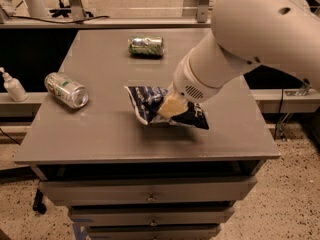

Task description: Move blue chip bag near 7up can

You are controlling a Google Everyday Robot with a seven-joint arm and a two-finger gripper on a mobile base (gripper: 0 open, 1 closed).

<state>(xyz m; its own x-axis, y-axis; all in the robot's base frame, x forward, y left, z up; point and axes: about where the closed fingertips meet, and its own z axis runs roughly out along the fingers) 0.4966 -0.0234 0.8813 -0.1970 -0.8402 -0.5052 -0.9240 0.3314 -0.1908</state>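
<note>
A white pump bottle (12,85) stands on a low shelf off the table's left edge. The 7up can (66,90) lies on its side near the left edge of the grey table (100,139), shiny end toward the front. Farther back, a darker green can (146,46) lies on its side, apart from both. The blue chip bag (142,102) hangs crumpled just above the table's middle, a stretch of tabletop between it and the 7up can. The gripper (171,106) has the bag a little off the table, its tan fingers pinching the foil. The bulky white arm (250,39) hides the table's right rear.
</note>
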